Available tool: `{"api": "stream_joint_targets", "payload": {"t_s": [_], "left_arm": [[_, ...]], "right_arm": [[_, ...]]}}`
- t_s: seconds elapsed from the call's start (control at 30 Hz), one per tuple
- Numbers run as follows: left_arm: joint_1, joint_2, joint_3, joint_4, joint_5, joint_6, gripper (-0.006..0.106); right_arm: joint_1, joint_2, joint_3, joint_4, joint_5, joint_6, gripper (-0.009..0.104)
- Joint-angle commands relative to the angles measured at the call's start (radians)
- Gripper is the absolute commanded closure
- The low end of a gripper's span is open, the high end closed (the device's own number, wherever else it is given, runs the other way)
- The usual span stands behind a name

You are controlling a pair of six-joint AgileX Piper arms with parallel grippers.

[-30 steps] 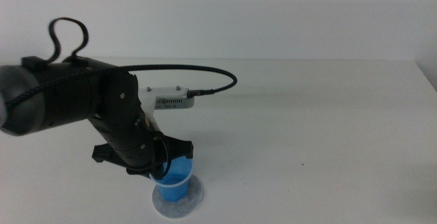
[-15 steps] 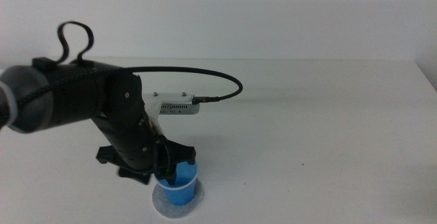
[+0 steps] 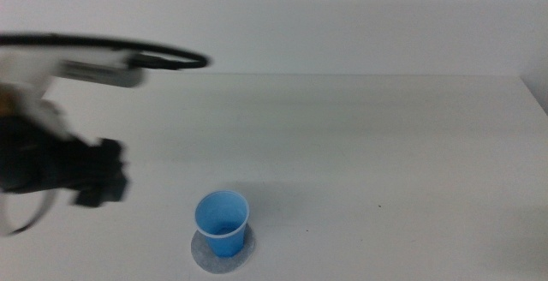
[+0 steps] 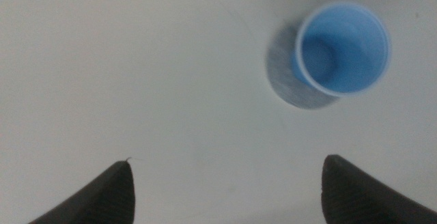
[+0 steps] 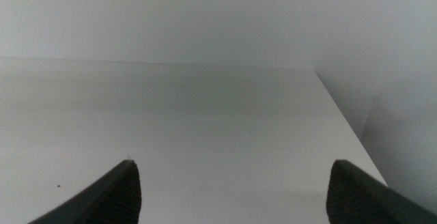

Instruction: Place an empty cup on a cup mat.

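The blue cup point(image 3: 222, 221) stands upright and empty on the grey cup mat point(image 3: 200, 249) near the table's front edge. It also shows in the left wrist view point(image 4: 342, 48), with the cup mat point(image 4: 288, 80) showing from under it. My left gripper point(image 3: 101, 183) is open and empty, blurred, at the left of the middle view, well apart from the cup. Its jaws stand wide apart in the left wrist view point(image 4: 229, 183). My right gripper point(image 5: 232, 183) is open and empty, out of the middle view.
The white table point(image 3: 385, 144) ends at a far edge against a pale wall. Its right edge point(image 5: 341, 115) shows in the right wrist view. A black cable point(image 3: 171, 56) arcs from the left arm's wrist camera.
My left gripper has let go of the cup and pulled away to the left and up. The cup stays on the mat.
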Motion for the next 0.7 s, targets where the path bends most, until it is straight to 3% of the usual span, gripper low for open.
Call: {"api": "stream_joint_targets", "payload": {"t_s": [0.0,0.23,0.3,0.5,0.67], "left_arm": [[0.005,-0.118,0.024,0.07,0.02,0.016,0.007],[0.005,-0.356,0.134,0.162,0.02,-0.049,0.007],[0.034,-0.421,0.198,0.175,-0.115,-0.045,0.007],[0.236,-0.645,0.549,-0.014,-0.716,0.227,0.007],[0.305,-0.85,0.826,-0.092,-0.97,0.24,0.007]], "right_arm": [[0.002,-0.005,0.003,-0.007,-0.007,-0.004,0.002],[0.002,-0.005,0.003,-0.007,-0.007,-0.004,0.002],[0.002,-0.005,0.003,-0.007,-0.007,-0.004,0.002],[0.002,-0.005,0.003,-0.007,-0.007,-0.004,0.002],[0.002,-0.005,0.003,-0.007,-0.007,-0.004,0.002]]}}
